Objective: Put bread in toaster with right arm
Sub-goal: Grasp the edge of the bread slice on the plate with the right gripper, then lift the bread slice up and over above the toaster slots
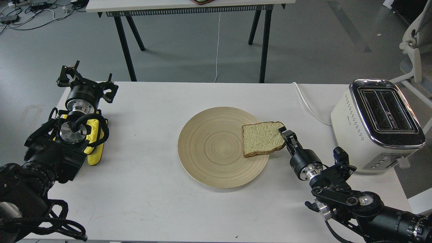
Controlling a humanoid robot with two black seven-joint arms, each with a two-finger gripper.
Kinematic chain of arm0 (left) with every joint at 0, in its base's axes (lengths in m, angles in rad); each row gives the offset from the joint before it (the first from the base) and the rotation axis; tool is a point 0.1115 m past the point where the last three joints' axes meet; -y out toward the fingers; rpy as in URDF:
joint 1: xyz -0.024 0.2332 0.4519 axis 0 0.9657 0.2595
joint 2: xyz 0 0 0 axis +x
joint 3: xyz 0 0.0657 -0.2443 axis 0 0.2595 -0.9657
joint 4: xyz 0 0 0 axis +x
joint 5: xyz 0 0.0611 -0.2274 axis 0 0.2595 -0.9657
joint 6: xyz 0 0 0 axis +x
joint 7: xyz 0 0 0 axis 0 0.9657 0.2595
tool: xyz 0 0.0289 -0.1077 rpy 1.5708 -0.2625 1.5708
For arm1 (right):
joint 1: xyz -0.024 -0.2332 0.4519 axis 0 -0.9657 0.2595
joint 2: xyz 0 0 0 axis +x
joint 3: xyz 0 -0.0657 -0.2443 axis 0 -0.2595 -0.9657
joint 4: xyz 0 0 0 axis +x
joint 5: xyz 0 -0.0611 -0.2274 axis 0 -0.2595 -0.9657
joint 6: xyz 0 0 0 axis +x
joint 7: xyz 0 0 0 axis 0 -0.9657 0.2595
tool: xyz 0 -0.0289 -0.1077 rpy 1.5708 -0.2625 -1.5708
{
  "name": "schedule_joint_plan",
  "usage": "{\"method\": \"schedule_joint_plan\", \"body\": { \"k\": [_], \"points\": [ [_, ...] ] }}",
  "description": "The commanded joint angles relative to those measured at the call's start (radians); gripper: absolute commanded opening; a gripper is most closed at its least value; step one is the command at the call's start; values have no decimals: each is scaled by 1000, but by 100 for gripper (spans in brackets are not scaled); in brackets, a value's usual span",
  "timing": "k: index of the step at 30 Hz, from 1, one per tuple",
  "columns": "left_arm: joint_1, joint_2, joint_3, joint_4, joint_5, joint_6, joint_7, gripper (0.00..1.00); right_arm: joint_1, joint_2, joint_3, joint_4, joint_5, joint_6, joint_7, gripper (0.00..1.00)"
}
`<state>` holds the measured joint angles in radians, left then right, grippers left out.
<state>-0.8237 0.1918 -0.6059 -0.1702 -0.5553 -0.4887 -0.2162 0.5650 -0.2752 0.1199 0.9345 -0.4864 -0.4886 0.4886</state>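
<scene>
A slice of pale tan bread (261,139) with a brown crust lies over the right edge of the round wooden plate (212,148). My right gripper (282,133) is at the bread's right edge, its fingers shut on that edge. The cream-white toaster (374,125) with a chrome top and two empty slots stands at the table's right side, to the right of the gripper. My left gripper (86,79) is open and empty at the table's far left corner, on the arm with yellow padding.
The toaster's white cord (308,104) runs along the white table (152,189) behind the right gripper. A second table on black legs (192,6) stands beyond. A white chair (415,44) is at the far right.
</scene>
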Motion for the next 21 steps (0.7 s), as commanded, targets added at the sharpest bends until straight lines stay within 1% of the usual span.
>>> {"method": "schedule_joint_plan", "body": {
  "k": [1, 3, 8, 13, 17, 21],
  "points": [
    [0, 0, 0, 0, 0, 0, 0, 100, 3, -28, 62, 62, 2, 0, 0, 0],
    [0, 0, 0, 0, 0, 0, 0, 100, 1, -79, 127, 119, 2, 0, 0, 0],
    [0, 0, 0, 0, 0, 0, 1, 100, 1, -277, 259, 279, 2, 0, 0, 0],
    [0, 0, 0, 0, 0, 0, 0, 100, -5, -582, 345, 414, 3, 0, 0, 0],
    [0, 0, 0, 0, 0, 0, 0, 100, -8, -798, 353, 452, 3, 0, 0, 0],
    [0, -2, 0, 0, 0, 0, 0, 100, -16, -959, 331, 457, 2, 0, 0, 0]
  ]
}}
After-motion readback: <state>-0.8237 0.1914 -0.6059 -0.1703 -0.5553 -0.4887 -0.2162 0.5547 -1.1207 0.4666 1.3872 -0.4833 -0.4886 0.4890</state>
